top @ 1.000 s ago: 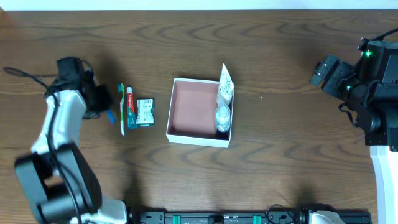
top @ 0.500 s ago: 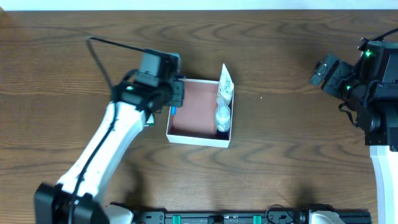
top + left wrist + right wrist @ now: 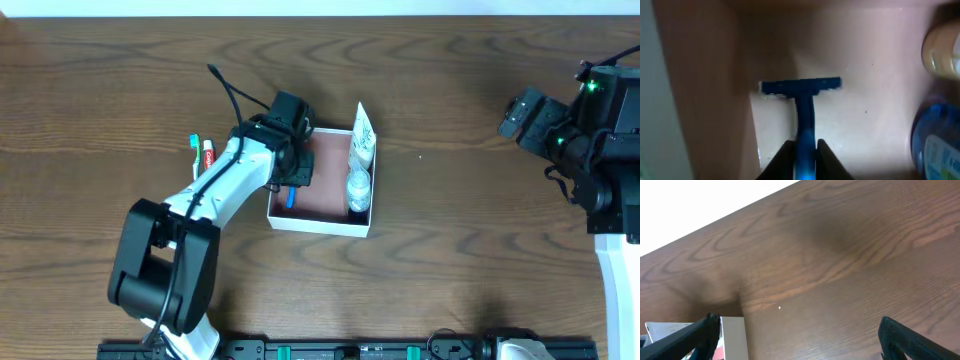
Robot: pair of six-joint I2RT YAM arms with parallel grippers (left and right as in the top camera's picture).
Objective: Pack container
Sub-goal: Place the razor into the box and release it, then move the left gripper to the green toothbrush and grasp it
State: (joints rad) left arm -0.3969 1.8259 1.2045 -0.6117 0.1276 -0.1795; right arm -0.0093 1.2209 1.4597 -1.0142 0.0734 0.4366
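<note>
Square white-walled shallow container (image 3: 318,222), centre frame: left claw (image 3: 804,150) clamps blue plastic razor (image 3: 801,86) inside, head apparently touching floor; right claw (image 3: 800,332) gapes empty.

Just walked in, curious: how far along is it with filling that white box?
Partway. A tube and small bottles already lie along the right side of the container. The left claw holds a blue razor low inside it. A toothbrush and toothpaste lie outside on the table, yet to pack.

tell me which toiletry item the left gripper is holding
The blue razor, pinched by its handle in the left gripper inside the container; the white tube and bottle sit ungripped.
</note>
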